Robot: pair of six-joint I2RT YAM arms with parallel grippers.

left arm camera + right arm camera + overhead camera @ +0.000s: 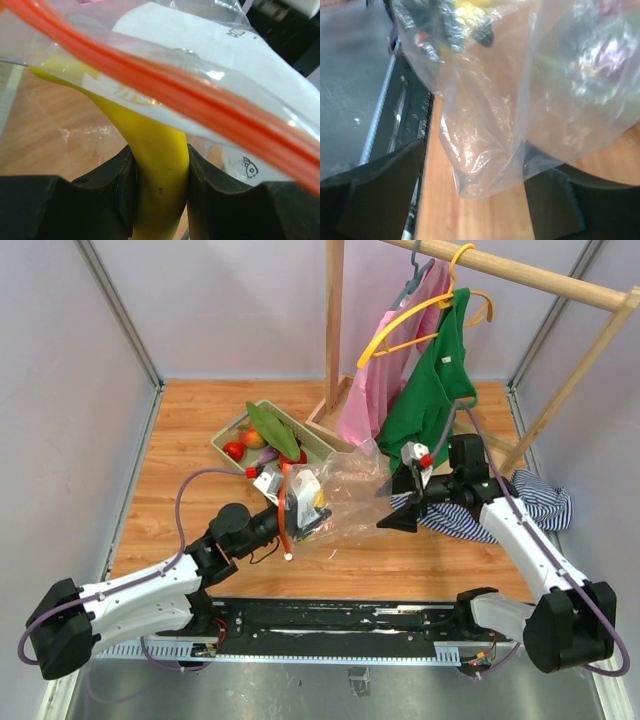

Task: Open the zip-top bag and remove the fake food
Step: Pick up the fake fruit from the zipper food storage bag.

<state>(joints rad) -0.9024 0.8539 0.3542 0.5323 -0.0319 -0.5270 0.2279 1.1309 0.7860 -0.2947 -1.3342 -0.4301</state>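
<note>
L claw clamped on banana, R claw apart round bag corner, so I'd pinch bag before pulling out.

Pale walls, wooden tabletop, wooden clothes rack

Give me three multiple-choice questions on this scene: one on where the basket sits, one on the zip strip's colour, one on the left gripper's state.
1. The green basket sits: A) on the table beyond the zip-top bag; B) on the rack; C) on the striped cloth.
2. The zip strip is: A) blue; B) orange-red; C) green.
3. The left gripper is: A) open; B) shut on the banana; C) shut on a hanger.
Answers: A, the top view shows it on the wood behind the bag; B, the left wrist view shows an orange-red band; B, its jaws clamp the yellow banana.
</note>
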